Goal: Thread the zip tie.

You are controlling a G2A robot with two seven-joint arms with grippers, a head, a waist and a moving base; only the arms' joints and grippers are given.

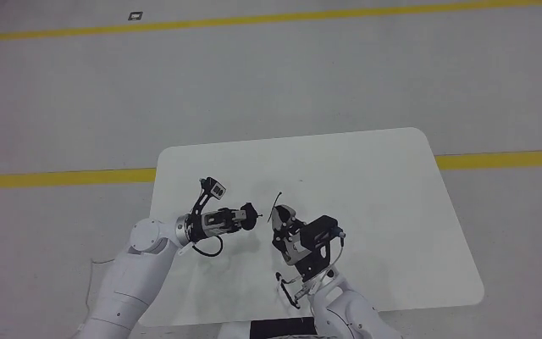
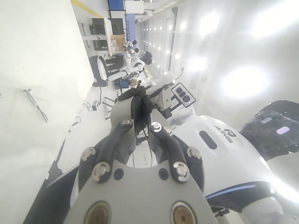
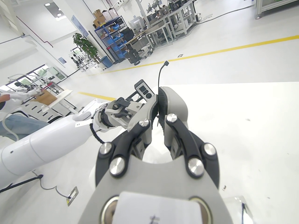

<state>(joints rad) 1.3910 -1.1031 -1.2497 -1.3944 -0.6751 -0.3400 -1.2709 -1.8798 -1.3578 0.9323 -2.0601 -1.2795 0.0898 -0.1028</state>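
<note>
A black zip tie [image 3: 159,80] stands upright in my right gripper [image 3: 158,108], which is shut on its strap; the square head [image 3: 166,63] points up above the fingers. From above, the zip tie [image 1: 275,203] rises from the right gripper [image 1: 284,216] near the middle of the white table [image 1: 381,195]. My left gripper [image 1: 251,213] hovers just beside it, pointing at the right one. Its fingers [image 2: 123,115] are pressed together, and I cannot make out anything held between them. The left arm's wrist [image 3: 116,113] sits partly hidden behind the right gripper's finger.
A clear bag with spare black zip ties [image 2: 35,103] [image 1: 288,290] lies on the table, by the front edge near the right arm. A small dark speck [image 1: 298,180] lies farther back. The table's edges are near on the left and front.
</note>
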